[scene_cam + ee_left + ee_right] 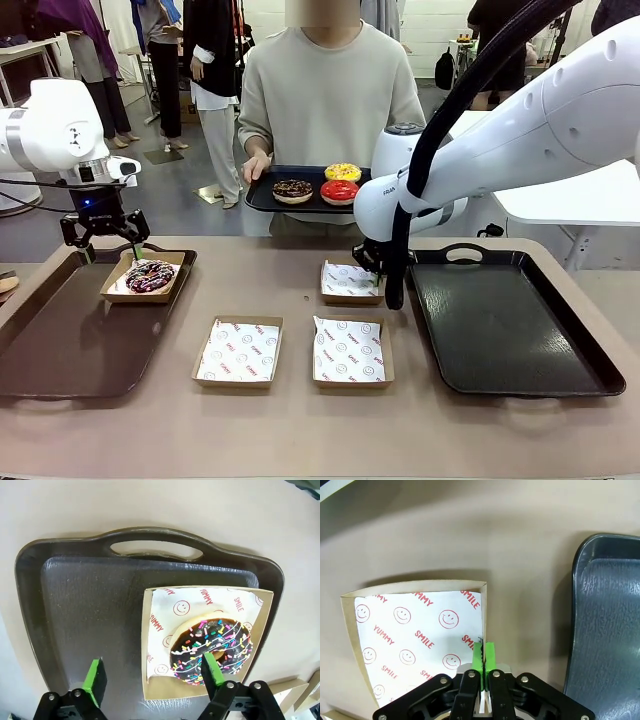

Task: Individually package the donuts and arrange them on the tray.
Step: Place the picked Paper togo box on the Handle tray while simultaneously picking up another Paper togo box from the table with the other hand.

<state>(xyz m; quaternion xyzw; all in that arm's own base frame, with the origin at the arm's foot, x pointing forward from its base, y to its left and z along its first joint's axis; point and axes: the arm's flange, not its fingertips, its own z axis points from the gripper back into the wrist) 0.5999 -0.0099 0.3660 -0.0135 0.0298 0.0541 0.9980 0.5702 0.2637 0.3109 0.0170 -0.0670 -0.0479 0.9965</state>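
**Boxing stage, one donut packed.** The sprinkled donut (212, 650) lies in its paper-lined box (150, 630). The box sits on the left tray (75, 620), in the far corner nearest the table's middle. My left gripper (154, 677) hangs just above it, jaws spread wide and holding nothing. One green pad (212, 672) overlaps the donut's near edge in the wrist view, and the other stands over bare tray. I judge this placement done and the arm free to lift clear.

The chocolate donut (292, 190), red donut (339, 191) and yellow donut (343, 172) rest unboxed on a small dark tray (262, 205). The person (330, 90) holds it at the table's far edge.

My right gripper (483, 660) is pinched tight on one side wall of the far empty box (415, 630), just beside the bare right tray (605, 630). As I read it, the step in hand is presenting this box for its donut. The next move calls for a level hold, since a thin cardboard wall gripped on one side may tip or fold once loaded. After that the box needs a lift high enough to pass the tray's raised rim.

Two more empty boxes (238, 350) (348, 350) wait nearer to me, apart from that path. A black cable (398, 280) hangs close by the right gripper, between the box and the tray, and it could drag on the box's edge.
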